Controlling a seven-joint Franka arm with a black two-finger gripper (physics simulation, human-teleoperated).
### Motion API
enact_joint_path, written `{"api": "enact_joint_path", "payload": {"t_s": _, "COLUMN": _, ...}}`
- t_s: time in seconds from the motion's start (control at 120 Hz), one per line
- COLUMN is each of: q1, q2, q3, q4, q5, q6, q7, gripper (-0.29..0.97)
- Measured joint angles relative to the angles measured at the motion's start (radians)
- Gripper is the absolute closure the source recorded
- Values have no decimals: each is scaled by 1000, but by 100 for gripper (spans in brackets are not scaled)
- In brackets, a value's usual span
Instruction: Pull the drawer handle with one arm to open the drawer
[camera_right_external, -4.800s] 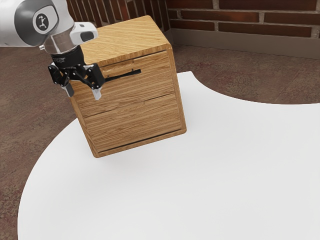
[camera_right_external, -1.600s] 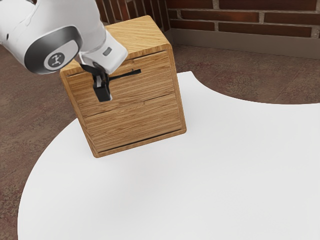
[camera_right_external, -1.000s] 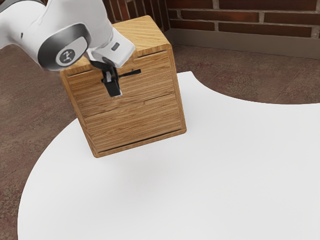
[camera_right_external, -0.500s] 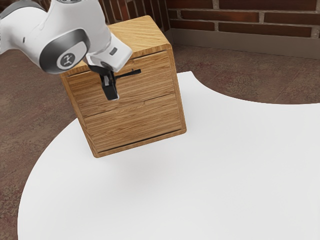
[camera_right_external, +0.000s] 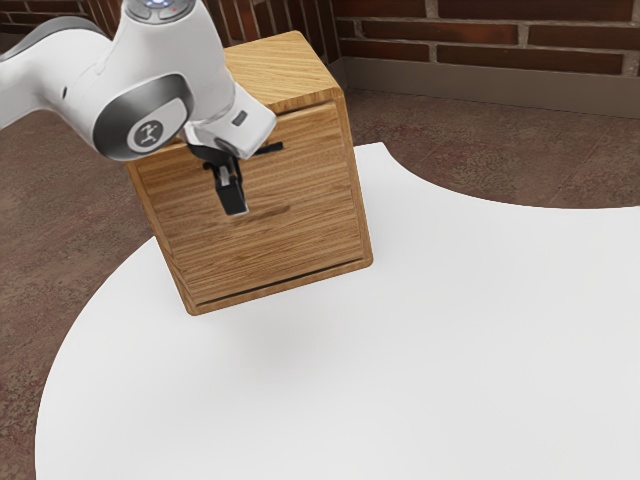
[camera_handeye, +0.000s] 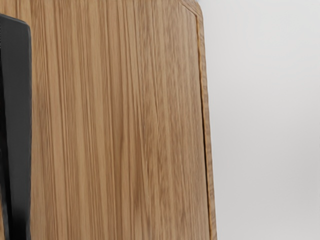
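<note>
One white worktop (camera_right_external: 450, 330) carries one wooden cabinet (camera_right_external: 290, 230), which stands at the edge nearest the brick wall (camera_right_external: 480, 35), in the same spot as before. One white arm (camera_right_external: 150, 70) comes in from the exterior view's left and crosses the cabinet's top corner. It has swung a little farther toward that view's right than half a second ago. One black tool (camera_right_external: 238, 205) hangs against the upper drawer front, seen edge-on, so I cannot tell whether it is wide or narrow. It has shifted slightly down and toward the exterior view's right. One black handle (camera_right_external: 268, 148) runs across the upper drawer. Only its end past the tool shows now, a shorter stretch than earlier. The drawer front has come slightly out of the cabinet.

The wrist view adds close wood grain (camera_handeye: 125, 125), a rounded panel corner against the white worktop (camera_handeye: 265, 125), and a black strip (camera_handeye: 15, 125) on the wood.
</note>
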Motion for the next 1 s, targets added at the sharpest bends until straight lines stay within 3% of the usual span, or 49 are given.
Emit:
{"api": "enact_joint_path", "payload": {"t_s": 0.667, "q1": -5, "q2": 80, "q3": -1, "q4": -32, "q5": -86, "q6": 3, "q7": -15, "gripper": 0}}
{"api": "enact_joint_path", "payload": {"t_s": 1.0, "q1": 39, "q2": 119, "q3": -14, "q4": -68, "q5": -132, "q6": 4, "q7": -18, "gripper": 0}}
